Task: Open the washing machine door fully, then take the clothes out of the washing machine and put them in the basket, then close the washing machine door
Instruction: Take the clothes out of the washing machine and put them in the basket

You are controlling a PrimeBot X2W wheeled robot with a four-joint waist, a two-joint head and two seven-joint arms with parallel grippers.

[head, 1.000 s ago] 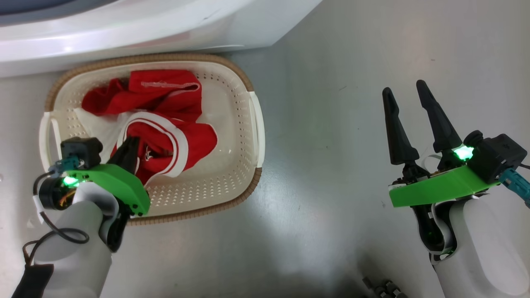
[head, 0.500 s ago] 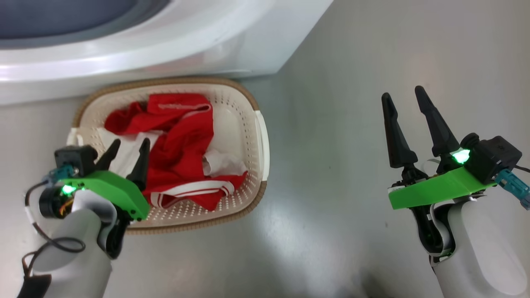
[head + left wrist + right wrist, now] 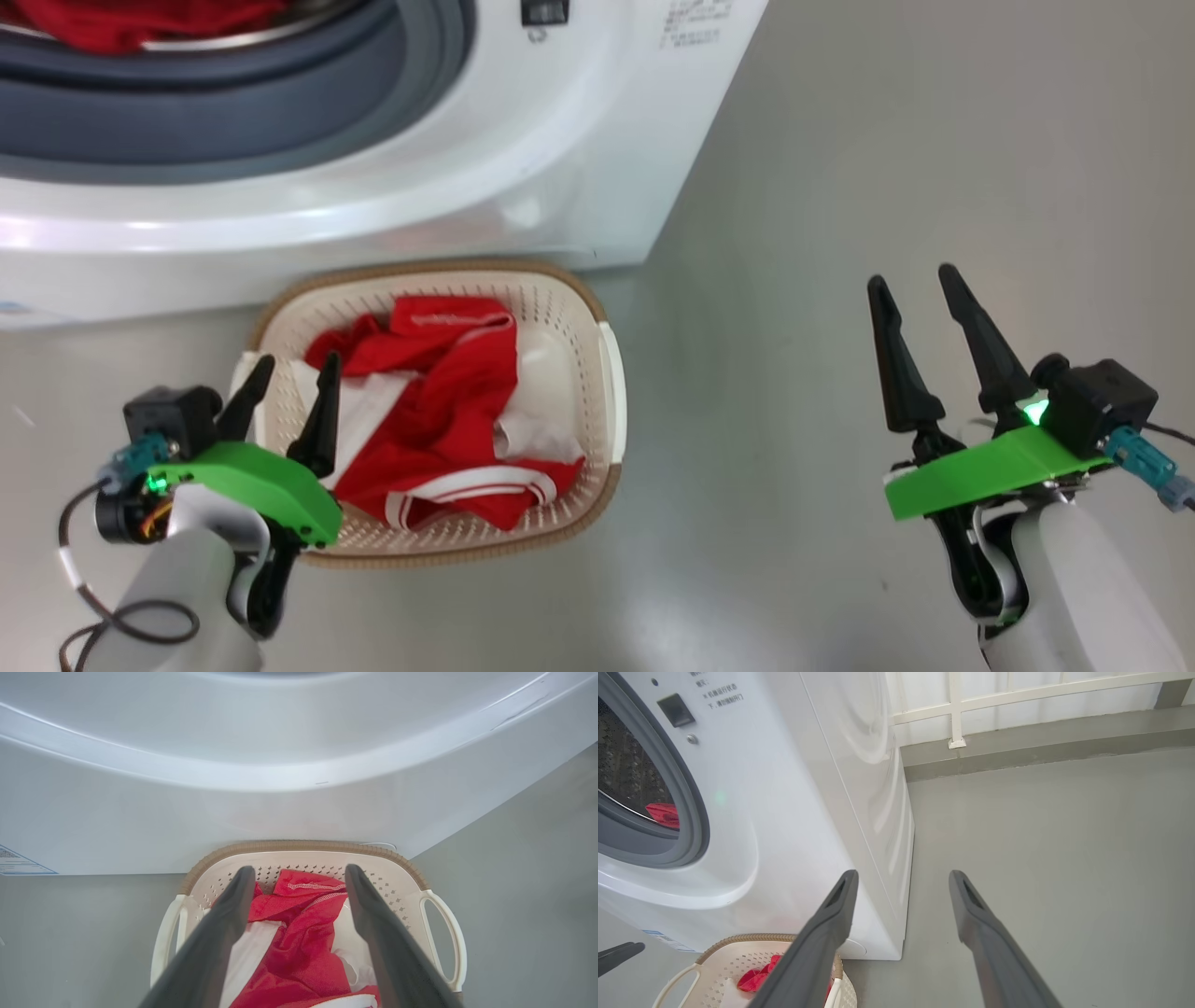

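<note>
Left gripper (image 3: 299,362) and right gripper (image 3: 910,276) are open, empty. Clothes (image 3: 448,411) lie in the basket (image 3: 611,373). Maybe one red piece (image 3: 112,19) sits in the washing machine (image 3: 523,177); shutting now would trap it.

Grey floor holds washer and basket

The smooth grey floor (image 3: 822,233), faintly glossy and marked by a few small dark specks, carries the white washer (image 3: 523,187), which stands flat on it with its front and side panels coming straight down to the surface. The cream, brown-rimmed basket (image 3: 425,272) sits on the floor just in front of the washer's front panel, near its corner; whether the two touch cannot be told. Past the washer's side panel the floor runs on in an even grey to a low grey kerb (image 3: 1041,751) level with the washer's back.
</note>
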